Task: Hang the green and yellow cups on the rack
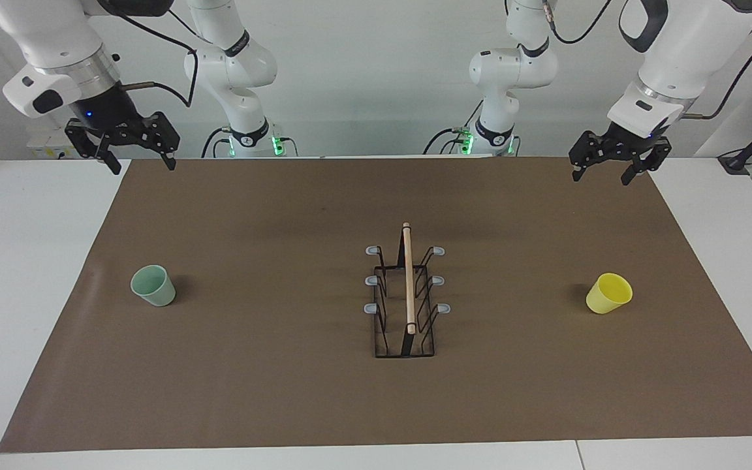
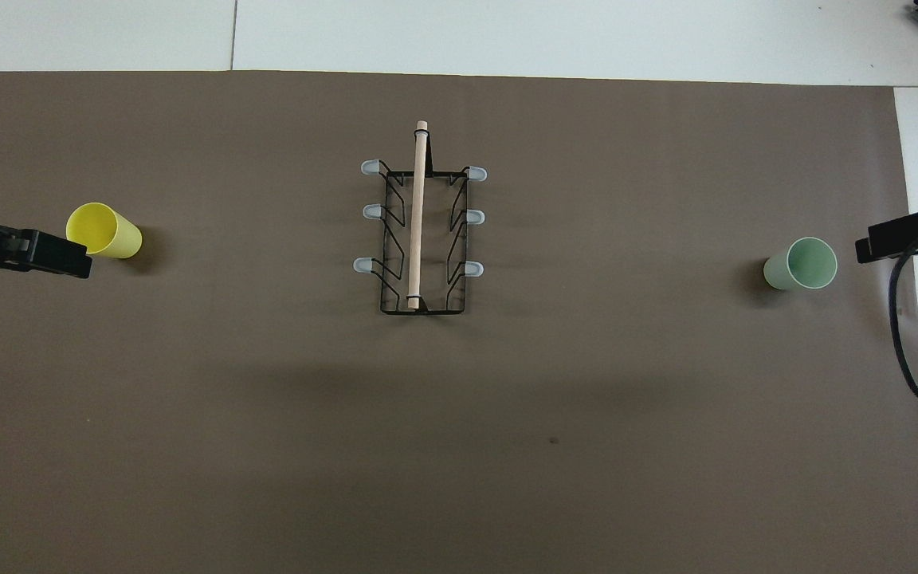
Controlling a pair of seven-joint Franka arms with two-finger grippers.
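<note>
The black wire rack (image 1: 406,300) (image 2: 421,231), with a wooden rod along its top and grey-tipped prongs, stands mid-mat. The green cup (image 1: 153,285) (image 2: 800,264) stands mouth up toward the right arm's end, and the yellow cup (image 1: 609,293) (image 2: 104,231) stands mouth up toward the left arm's end. No cup is on the rack. My right gripper (image 1: 142,167) (image 2: 873,243) hangs open and empty in the air over the mat's edge at its own end. My left gripper (image 1: 600,179) (image 2: 68,259) hangs open and empty over the mat near the yellow cup, touching nothing.
A brown mat (image 1: 271,215) covers most of the white table (image 1: 23,261). A black cable (image 2: 901,335) dangles from the right arm over the mat's edge. Wide bare mat lies between each cup and the rack.
</note>
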